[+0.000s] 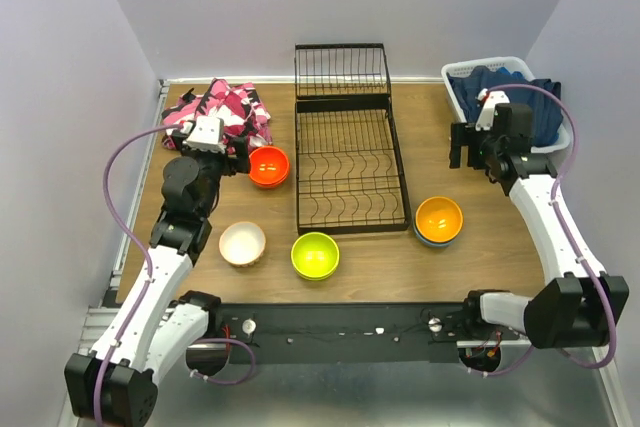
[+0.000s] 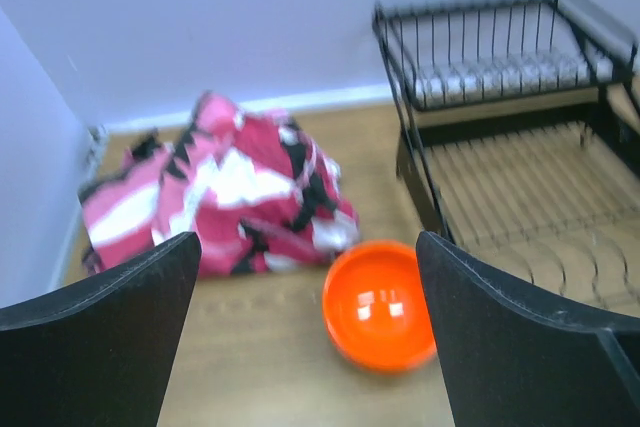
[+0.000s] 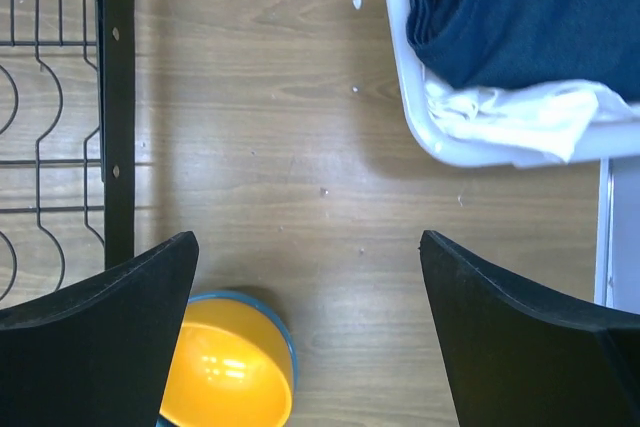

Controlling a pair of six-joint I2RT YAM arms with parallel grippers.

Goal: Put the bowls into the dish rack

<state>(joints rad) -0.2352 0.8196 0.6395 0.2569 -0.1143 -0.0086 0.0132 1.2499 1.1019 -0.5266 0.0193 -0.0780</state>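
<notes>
Two grippers, both spread wide, holding nothing: left gripper (image 2: 307, 239) left of one dish rack (image 1: 350, 104), right gripper (image 3: 307, 237) right of it. Five bowls, none inside rack: cream-white bowl (image 1: 243, 243) off its near left corner, red-orange bowl (image 1: 269, 166) just beside its left side, lime green bowl (image 1: 315, 255) before its near edge, orange bowl (image 1: 439, 217) nested in blue bowl (image 3: 285, 332) beside its near right corner.

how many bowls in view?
5. Red-orange bowl left of the dish rack; cream-white bowl and lime green bowl nearer the arm bases; orange bowl right of the rack, nested in a blue bowl. That stack could hide more.
</notes>
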